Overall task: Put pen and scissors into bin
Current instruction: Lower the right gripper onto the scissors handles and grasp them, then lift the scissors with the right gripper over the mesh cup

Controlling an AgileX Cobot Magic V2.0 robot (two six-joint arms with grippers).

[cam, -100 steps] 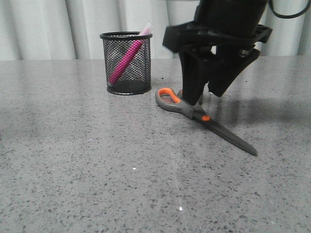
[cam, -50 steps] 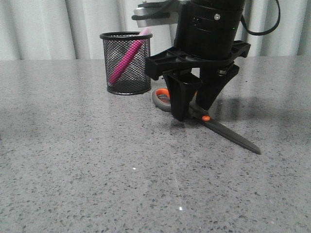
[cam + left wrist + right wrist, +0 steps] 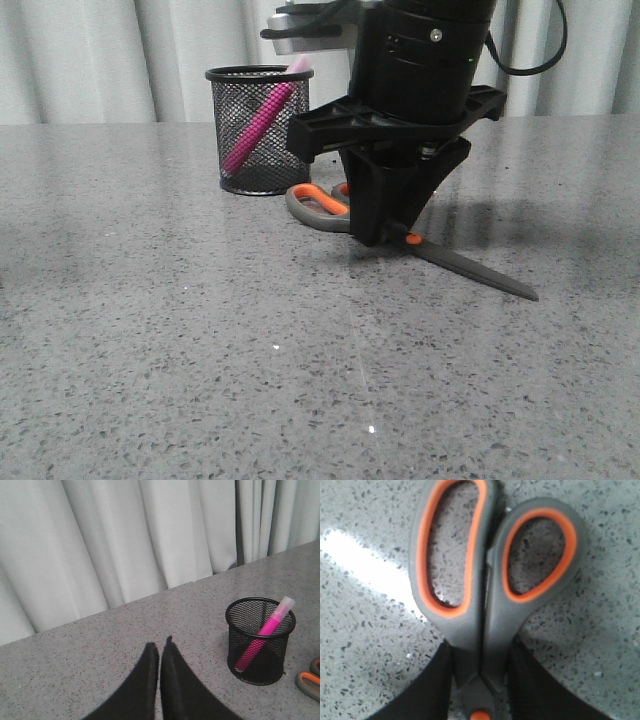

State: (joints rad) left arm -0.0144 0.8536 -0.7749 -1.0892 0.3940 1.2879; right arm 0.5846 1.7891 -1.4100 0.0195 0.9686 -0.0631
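Observation:
The scissors [image 3: 468, 267] lie on the grey table, orange-lined handles [image 3: 312, 203] toward the bin, dark blades pointing right and toward the front. My right gripper [image 3: 385, 236] stands straight down over them, closing on the scissors' neck just behind the orange pivot. In the right wrist view both fingers are beside the grey shanks of the scissors [image 3: 485, 625], with the right gripper [image 3: 481, 649] around them. The black mesh bin [image 3: 259, 135] stands upright at the back left, and the pink pen [image 3: 258, 125] leans inside it. My left gripper [image 3: 160, 645] is shut and empty, to one side of the bin [image 3: 260, 652] with its pen [image 3: 264, 632].
Pale curtains hang behind the table's far edge. The speckled grey tabletop [image 3: 200, 340] stretches in front and to the left of the scissors. The right arm's body hides the table behind it.
My right gripper has come down and is closing on the scissors' neck. The scissors have shifted, their handles swinging left toward the bin. The bin and the pen have not moved.

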